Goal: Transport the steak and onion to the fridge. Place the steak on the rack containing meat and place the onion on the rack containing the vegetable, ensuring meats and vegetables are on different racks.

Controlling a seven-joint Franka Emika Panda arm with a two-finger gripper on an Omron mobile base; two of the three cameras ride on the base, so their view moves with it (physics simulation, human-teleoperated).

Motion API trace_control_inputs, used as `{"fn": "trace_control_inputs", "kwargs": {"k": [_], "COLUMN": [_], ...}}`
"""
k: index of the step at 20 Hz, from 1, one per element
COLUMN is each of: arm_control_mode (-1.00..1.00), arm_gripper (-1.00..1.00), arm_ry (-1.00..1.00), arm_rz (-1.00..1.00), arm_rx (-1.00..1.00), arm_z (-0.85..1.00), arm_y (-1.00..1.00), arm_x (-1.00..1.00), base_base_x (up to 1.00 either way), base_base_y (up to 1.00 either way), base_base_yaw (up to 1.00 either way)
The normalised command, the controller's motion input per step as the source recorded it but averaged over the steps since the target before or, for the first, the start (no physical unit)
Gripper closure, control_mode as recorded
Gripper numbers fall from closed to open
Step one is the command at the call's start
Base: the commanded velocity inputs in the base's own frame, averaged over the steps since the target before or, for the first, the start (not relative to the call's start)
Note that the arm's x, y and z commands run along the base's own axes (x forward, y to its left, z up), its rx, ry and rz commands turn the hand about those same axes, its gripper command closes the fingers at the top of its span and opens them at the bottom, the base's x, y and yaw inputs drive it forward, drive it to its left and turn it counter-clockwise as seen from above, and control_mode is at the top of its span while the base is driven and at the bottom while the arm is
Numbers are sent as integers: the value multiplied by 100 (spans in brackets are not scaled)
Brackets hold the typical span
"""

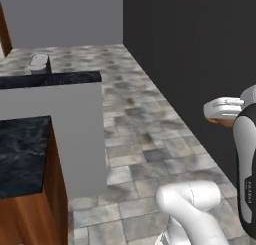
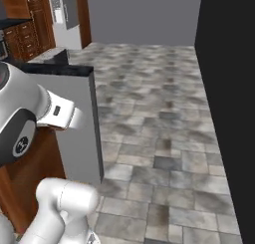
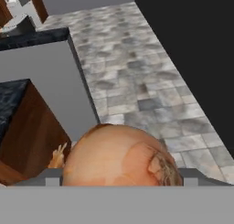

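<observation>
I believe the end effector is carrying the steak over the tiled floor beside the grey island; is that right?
Not quite: the hand view shows a round tan-brown onion at the end effector, not the steak. It is over the tiled floor, beside the grey island.

Arm folded up high, tool clamped on the onion

We've got the white arm bent back on itself, elbow low and the forearm rising beside the base. Our tool sits up at wrist height with its white hand roughly level, and in the hand view the onion is wedged right between the fingers, so they're closed around it.
</observation>
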Motion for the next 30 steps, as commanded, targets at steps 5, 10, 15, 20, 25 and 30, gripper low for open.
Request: {"fn": "trace_control_inputs", "kwargs": {"k": [5,10,15,20,25,30], "arm_control_mode": [100,100,100,100,100,100], "arm_gripper": [100,100,100,100,100,100], "arm_ry": [0,0,0,0,0,0], "arm_rz": [0,0,0,0,0,0], "arm_rx": [0,0,0,0,0,0], "arm_z": [0,0,0,0,0,0], "arm_y": [0,0,0,0,0,0], "arm_x": [0,0,0,0,0,0], "base_base_x": [100,100,100,100,100,100], "base_base_y": [-92,-67,-53,-10,12,20], "base_base_yaw": [5,2,0,0,-1,-2]}}
